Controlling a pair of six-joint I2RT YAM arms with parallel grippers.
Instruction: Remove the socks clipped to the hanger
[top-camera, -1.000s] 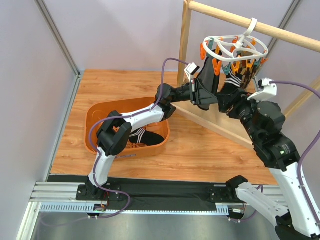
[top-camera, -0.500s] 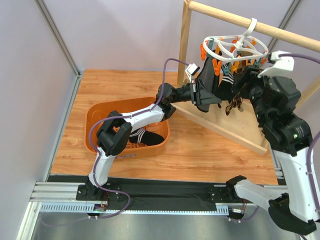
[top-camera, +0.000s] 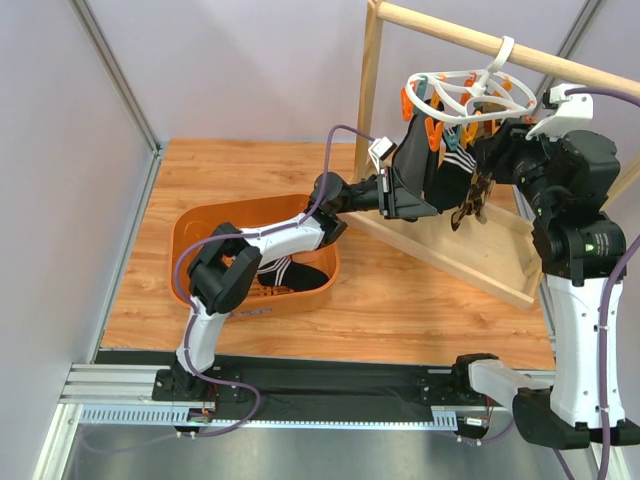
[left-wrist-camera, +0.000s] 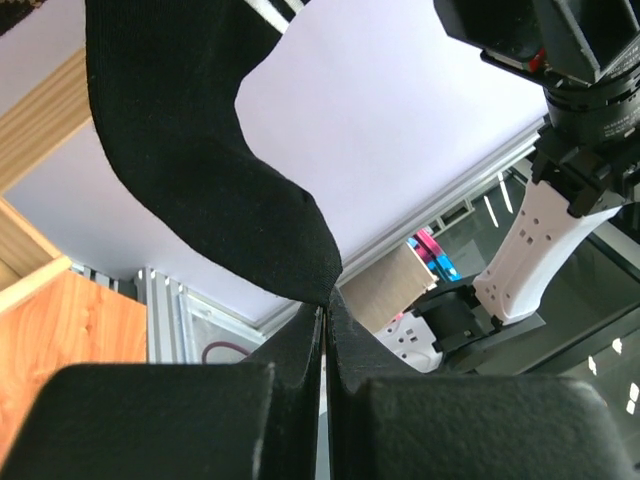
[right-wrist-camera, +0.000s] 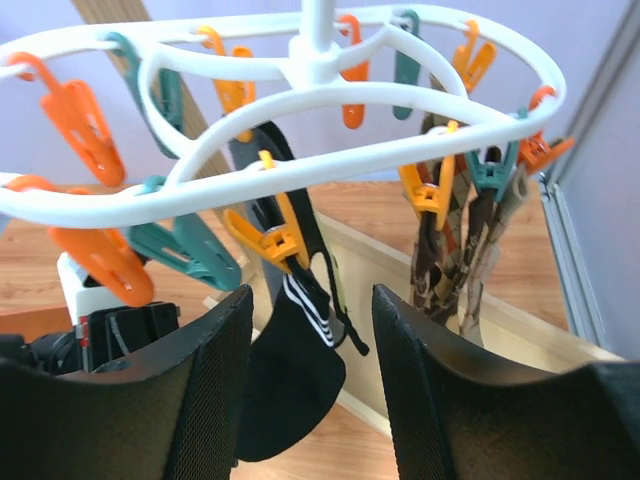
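- Top view: the left gripper (top-camera: 405, 195) is clamped on a black sock (top-camera: 415, 150) that hangs from the hanger (top-camera: 463, 92).
- Left wrist view: the jaws are pinched tight on the black sock's (left-wrist-camera: 200, 150) lower edge, and the fabric rises above them.
- Right wrist view: the right gripper (right-wrist-camera: 310, 295) has its jaws apart and holds nothing. A striped sock (right-wrist-camera: 300, 305) hangs beyond the gap, argyle socks (right-wrist-camera: 450, 260) hang to the right, and the hanger ring (right-wrist-camera: 330, 160) is above.

White hanger (right-wrist-camera: 330, 70) overhead, orange and teal clips (right-wrist-camera: 75, 110), black striped sock (right-wrist-camera: 290, 370) hanging mid-frame, behind spread right gripper (right-wrist-camera: 312, 300), brown argyle socks (right-wrist-camera: 455, 260) clipped right
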